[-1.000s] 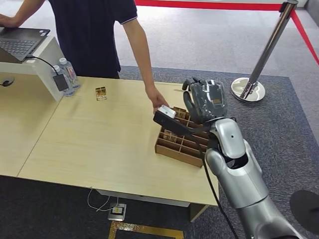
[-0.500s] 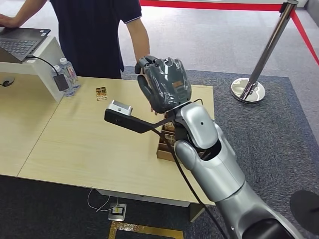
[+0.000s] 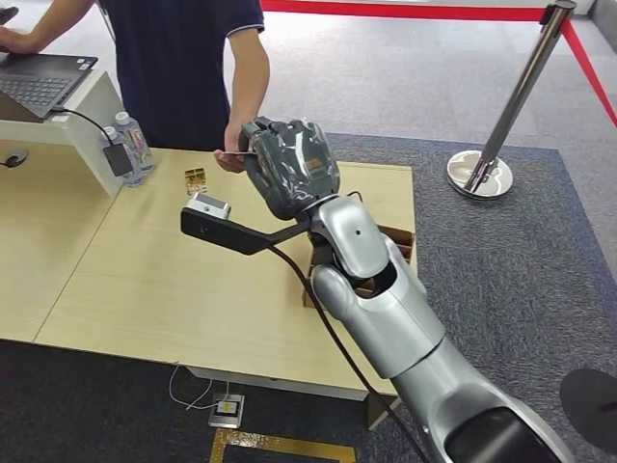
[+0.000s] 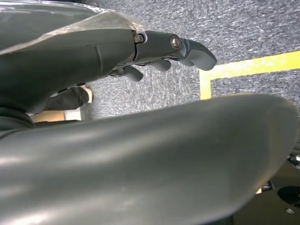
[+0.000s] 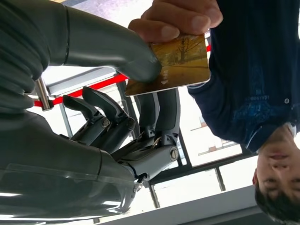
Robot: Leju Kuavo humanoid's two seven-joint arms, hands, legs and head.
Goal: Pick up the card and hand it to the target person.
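While my right hand (image 5: 106,93) pinches the card (image 5: 176,63) above the desk (image 3: 146,280) and the person's hand (image 5: 176,18) grips its far edge, I judge release comes next.

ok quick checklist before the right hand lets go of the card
1. Card pinched by the right hand: ok, its thumb presses it against the fingers.
2. Person's hand holding the card: ok, fingers close on its far edge.
3. Firmness of the person's grip: cannot tell.
4. Card held off the table, at the far edge in front of the person: ok.
5. Divided box apart from the hand: ok, it lies behind, under the arm.
6. Left hand out of the way: ok, hanging over the carpet, holding nothing.
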